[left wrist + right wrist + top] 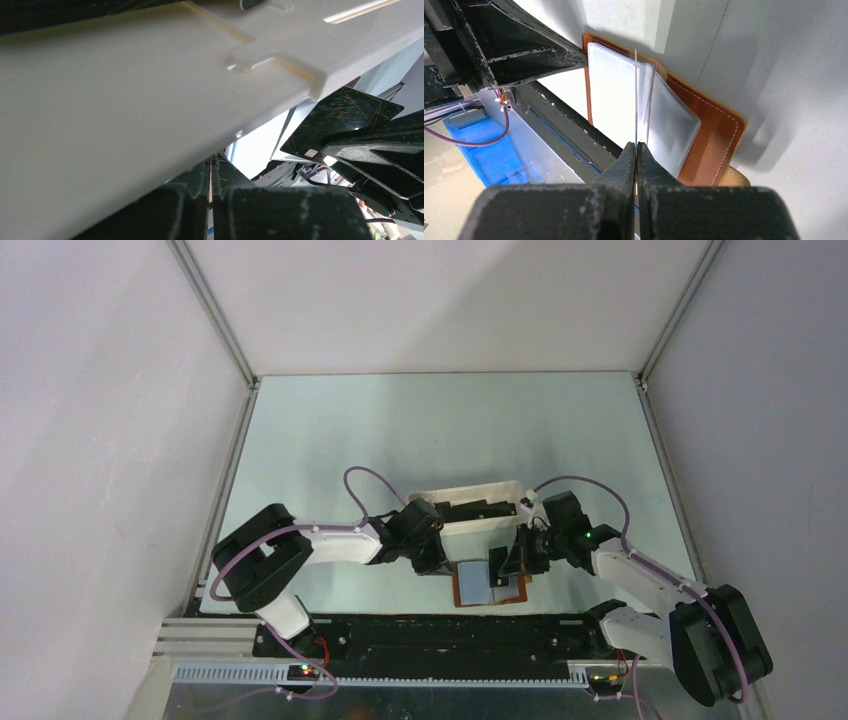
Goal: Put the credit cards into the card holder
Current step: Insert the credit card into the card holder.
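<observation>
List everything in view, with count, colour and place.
card holder: one, brown with pale grey-blue pockets, lying open on the table between the arms.
credit card: one, black, held edge-on over the open holder.
other credit cards: count unclear, dark, inside the white tray.
white tray: one, white, just behind the card holder.
table: one, pale grey-green.
left fingers: black, shut, beside the holder's left edge.
right fingers: black, shut on the credit card.

White arms (335,543), black joints (purple cables (368,469) looping).
</observation>
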{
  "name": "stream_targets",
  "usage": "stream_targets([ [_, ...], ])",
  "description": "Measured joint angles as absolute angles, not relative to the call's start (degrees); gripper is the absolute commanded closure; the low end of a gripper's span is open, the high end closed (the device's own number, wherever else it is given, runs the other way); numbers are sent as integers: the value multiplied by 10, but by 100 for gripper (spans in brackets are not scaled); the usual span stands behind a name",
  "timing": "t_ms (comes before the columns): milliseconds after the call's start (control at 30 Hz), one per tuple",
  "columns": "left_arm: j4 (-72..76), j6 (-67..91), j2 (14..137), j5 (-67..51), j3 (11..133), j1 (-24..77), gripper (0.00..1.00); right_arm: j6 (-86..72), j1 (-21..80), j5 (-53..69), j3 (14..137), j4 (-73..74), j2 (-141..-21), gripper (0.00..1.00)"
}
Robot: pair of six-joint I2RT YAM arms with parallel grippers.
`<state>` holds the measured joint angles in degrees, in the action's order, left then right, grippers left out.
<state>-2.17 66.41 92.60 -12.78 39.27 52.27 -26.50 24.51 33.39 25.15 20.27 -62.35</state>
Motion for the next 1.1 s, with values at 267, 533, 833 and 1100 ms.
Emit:
stream_targets([
  [267, -22, 664, 927, -128, 394, 523, 100, -265, 245, 334, 251, 209, -628, 100],
  [533, -22, 664, 930, -131, 397, 523, 100, -265, 248, 333, 251, 189, -675, 100],
  [833, -22, 664, 931, -133, 397, 523, 100, -270, 251, 346, 252, 164, -691, 100],
  [1100, -23, 664, 932, -133, 398, 523, 100, -274, 252, 350, 246, 164, -686, 100],
])
